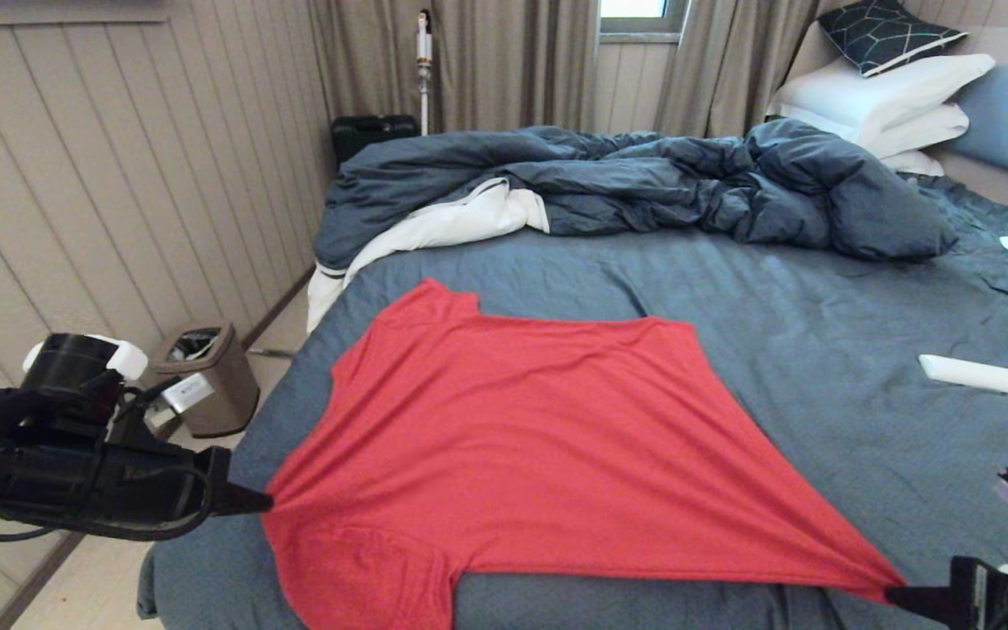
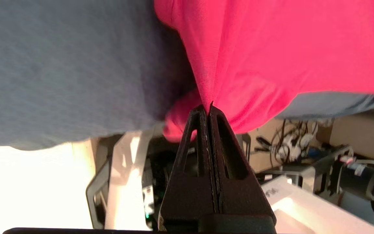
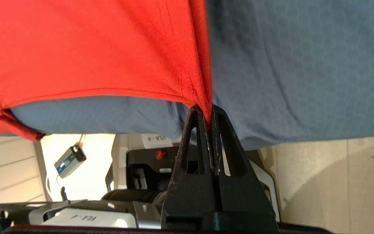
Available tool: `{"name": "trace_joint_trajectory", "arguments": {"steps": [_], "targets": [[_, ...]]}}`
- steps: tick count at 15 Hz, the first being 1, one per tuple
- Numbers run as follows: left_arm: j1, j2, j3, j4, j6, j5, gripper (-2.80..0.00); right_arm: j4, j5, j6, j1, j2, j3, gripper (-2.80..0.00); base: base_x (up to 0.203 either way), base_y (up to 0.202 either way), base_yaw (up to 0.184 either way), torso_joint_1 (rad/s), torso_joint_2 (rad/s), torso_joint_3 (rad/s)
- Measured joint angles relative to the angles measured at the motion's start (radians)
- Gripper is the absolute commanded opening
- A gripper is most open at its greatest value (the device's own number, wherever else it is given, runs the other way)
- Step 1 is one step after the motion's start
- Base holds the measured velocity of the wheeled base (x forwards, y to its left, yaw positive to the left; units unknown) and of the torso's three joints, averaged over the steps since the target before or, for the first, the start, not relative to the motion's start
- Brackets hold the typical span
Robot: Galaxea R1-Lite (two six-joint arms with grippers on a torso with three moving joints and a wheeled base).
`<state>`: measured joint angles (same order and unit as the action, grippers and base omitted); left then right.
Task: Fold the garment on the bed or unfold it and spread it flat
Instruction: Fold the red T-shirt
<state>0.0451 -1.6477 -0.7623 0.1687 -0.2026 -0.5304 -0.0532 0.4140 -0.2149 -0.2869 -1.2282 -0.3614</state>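
Observation:
The red garment (image 1: 521, 437) lies spread over the near half of the bed (image 1: 819, 350), plain side up, no print showing. It is pulled taut into points at two near corners. My left gripper (image 1: 266, 502) is shut on the corner at the bed's left edge, red cloth (image 2: 271, 48) pinched between its tips (image 2: 207, 107). My right gripper (image 1: 893, 596) is shut on the corner at the near right, cloth (image 3: 93, 48) caught between its tips (image 3: 208, 110). One sleeve (image 1: 364, 569) hangs toward the near edge.
A rumpled dark blue duvet (image 1: 644, 184) with white lining lies across the far side of the bed, white pillows (image 1: 880, 96) at the far right. A white remote-like object (image 1: 990, 377) rests on the sheet at right. A small bin (image 1: 206, 376) stands on the floor at left.

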Motion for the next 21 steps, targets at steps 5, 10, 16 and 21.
{"name": "trace_joint_trajectory", "arguments": {"steps": [5, 10, 16, 21], "targets": [[-0.026, -0.01, -0.052, 0.044, 0.031, 0.0, -2.8, -0.075, 0.012, 0.033, -0.038, 0.045, -0.007, -2.8, 0.0, 0.0, 0.0, 0.0, 0.0, 0.0], [-0.043, -0.009, -0.091, 0.188, 0.148, -0.004, -2.8, -0.176, 0.02, 0.055, -0.047, 0.09, -0.031, -2.8, 0.0, 0.0, 0.0, 0.0, 0.0, 0.0], [-0.06, 0.027, -0.094, 0.321, 0.251, -0.003, -2.8, -0.276, 0.02, 0.089, -0.048, 0.159, -0.043, -2.8, 0.0, 0.0, 0.0, 0.0, 0.0, 0.0], [-0.068, 0.055, -0.089, 0.391, 0.306, -0.005, -2.8, -0.326, 0.021, 0.094, -0.047, 0.195, -0.07, -2.8, 0.0, 0.0, 0.0, 0.0, 0.0, 0.0]]}}
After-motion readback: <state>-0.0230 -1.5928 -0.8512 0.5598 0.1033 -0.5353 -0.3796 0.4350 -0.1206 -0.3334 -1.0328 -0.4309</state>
